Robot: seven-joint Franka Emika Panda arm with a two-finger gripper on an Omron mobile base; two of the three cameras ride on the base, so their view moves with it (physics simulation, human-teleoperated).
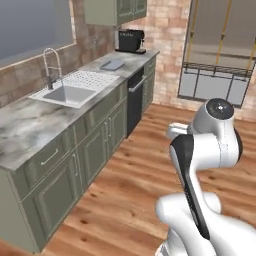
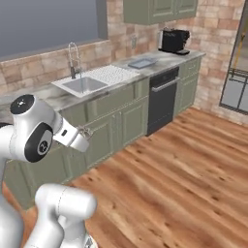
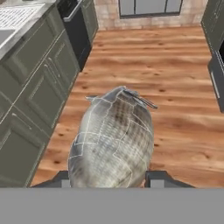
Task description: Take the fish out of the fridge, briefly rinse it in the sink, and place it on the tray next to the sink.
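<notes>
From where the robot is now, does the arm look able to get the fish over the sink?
Probably not yet. The gripper holds the fish out over the wooden floor, well away from the sink; nothing blocks the way, but the base likely needs to drive closer.

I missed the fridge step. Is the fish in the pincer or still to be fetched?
In the pincer. In the hand view the fish sits between the two dark fingertips, carried above the wooden floor.

Scaly, silvery-grey fish (image 3: 113, 140); glossy plank wood floor (image 3: 175, 87); mottled marble-like counter (image 1: 30, 125); rough brick wall (image 2: 43, 65).
</notes>
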